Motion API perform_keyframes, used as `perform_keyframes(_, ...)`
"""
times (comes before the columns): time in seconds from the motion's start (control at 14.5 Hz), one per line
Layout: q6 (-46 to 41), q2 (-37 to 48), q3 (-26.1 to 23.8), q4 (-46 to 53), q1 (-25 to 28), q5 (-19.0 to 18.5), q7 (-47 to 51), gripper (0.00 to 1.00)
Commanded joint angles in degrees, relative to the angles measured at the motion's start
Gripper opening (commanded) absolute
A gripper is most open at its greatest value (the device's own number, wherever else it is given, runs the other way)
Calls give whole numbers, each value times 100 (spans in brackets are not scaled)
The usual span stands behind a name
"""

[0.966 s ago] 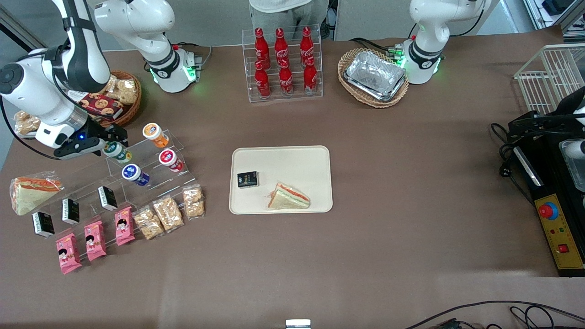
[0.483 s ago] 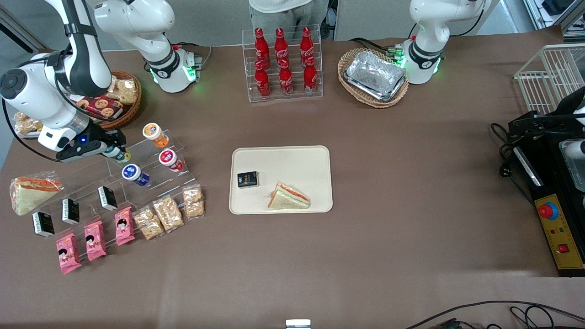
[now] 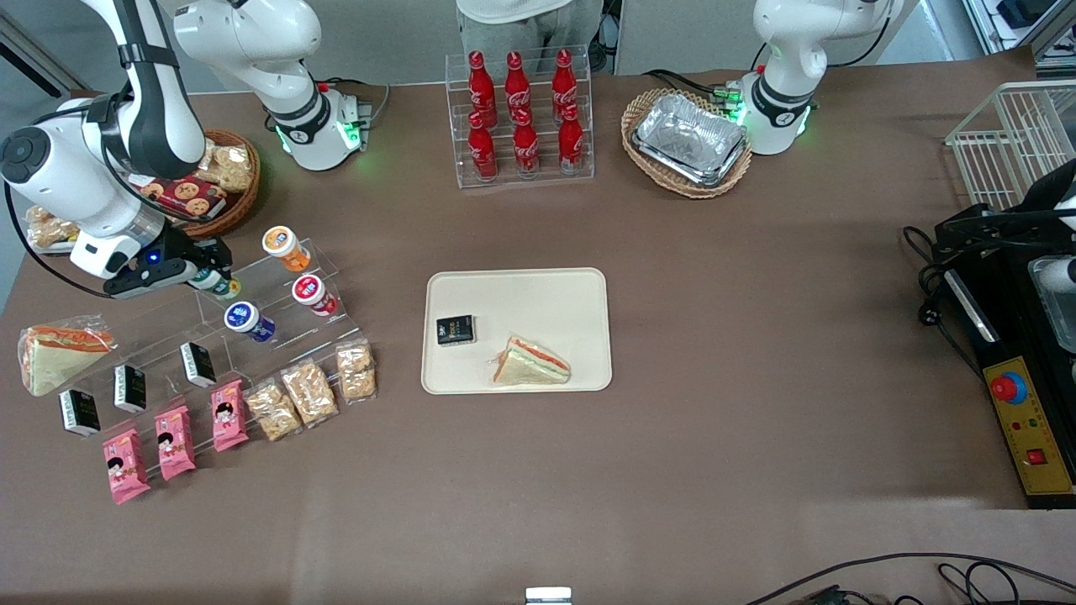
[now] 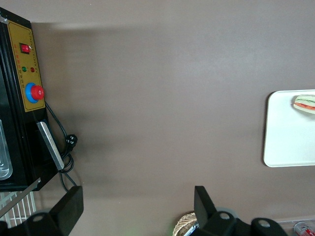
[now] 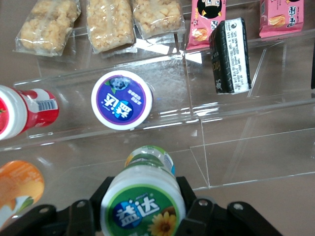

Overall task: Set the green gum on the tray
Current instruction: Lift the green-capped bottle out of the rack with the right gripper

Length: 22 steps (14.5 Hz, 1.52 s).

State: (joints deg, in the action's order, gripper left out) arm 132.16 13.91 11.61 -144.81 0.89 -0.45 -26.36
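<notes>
Green gum [image 5: 143, 209] grasped on the acrylic rack [image 3: 277, 311].
My gripper [image 5: 142, 216] has closed around its body; next I must lift it clear and carry it to the tray [image 3: 538, 290].

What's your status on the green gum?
Gripper shut on green gum at the acrylic rack. Gum not yet lifted. Tray holds sandwich and black box; bare space remains.

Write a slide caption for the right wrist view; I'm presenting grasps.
Gripper closed on the green gum at the acrylic shelf, below the blue-capped bottle.
</notes>
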Motion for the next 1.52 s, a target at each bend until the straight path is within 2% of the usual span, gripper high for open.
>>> perform_keyframes(0.0, 4, -12, -1, 145, -10, -69, 25, 37)
perform_keyframes(0.34, -689, 33, -71, 821, 35, -26, 34, 37)
perform_keyframes(0.69, -2542, -11, -500, 2253, 52, -8, 621, 38)
perform_keyframes(0.9, -3273, -29, -686, 2904, 209, 18, 1122, 38)
perform_keyframes(1.1, -3451, -29, -748, 3160, 771, 255, 2210, 38)
perform_keyframes(1.38, -3407, -73, -756, 3178, 1649, 317, 3862, 38)
perform_keyframes(1.45, -3381, -108, -756, 3178, 1852, 483, 4353, 38)
